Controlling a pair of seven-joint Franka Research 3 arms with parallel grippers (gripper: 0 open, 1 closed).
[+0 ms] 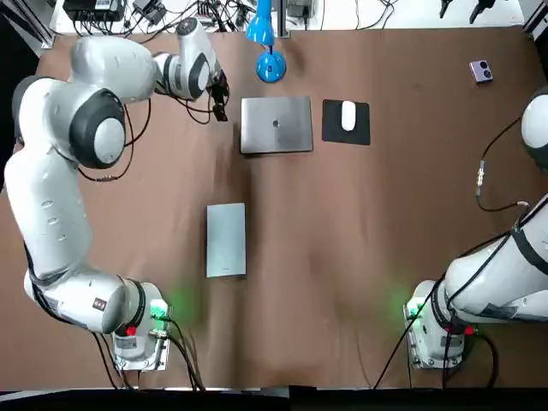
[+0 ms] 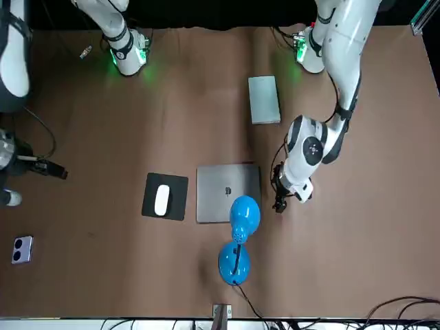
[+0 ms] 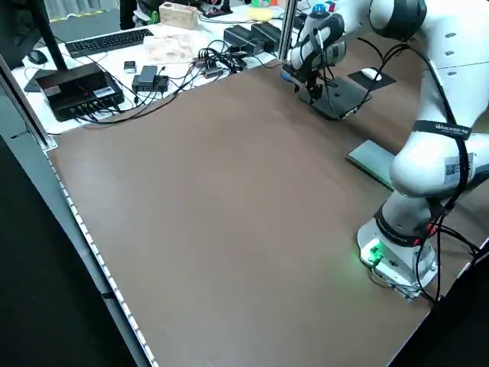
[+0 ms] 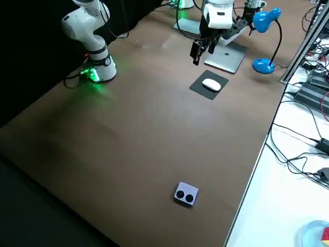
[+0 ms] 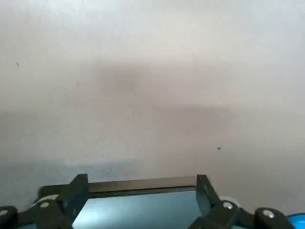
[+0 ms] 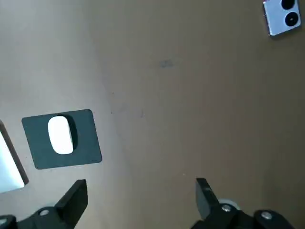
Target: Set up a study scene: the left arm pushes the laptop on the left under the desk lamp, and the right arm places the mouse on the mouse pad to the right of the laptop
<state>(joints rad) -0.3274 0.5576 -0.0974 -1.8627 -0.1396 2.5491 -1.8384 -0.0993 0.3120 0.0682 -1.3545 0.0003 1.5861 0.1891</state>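
The closed grey laptop (image 1: 276,124) lies flat, right in front of the blue desk lamp (image 1: 271,67); the lamp's head (image 2: 244,212) hangs at the laptop's far edge. My left gripper (image 1: 221,104) is low beside the laptop's left edge, fingers open. In the left wrist view the laptop (image 5: 143,207) shows between the open fingers (image 5: 78,188); I cannot tell if they touch it. The white mouse (image 1: 348,115) rests on the black mouse pad (image 1: 332,133) just right of the laptop. My right gripper (image 6: 140,188) hangs open and empty, high over the table's right side, away from the mouse (image 6: 60,135).
A flat grey-green slab (image 1: 226,240) lies mid-table, nearer my bases than the laptop. A small purple device (image 1: 480,71) sits at the far right. Cables and boxes (image 3: 84,84) crowd the white bench beyond the far edge.
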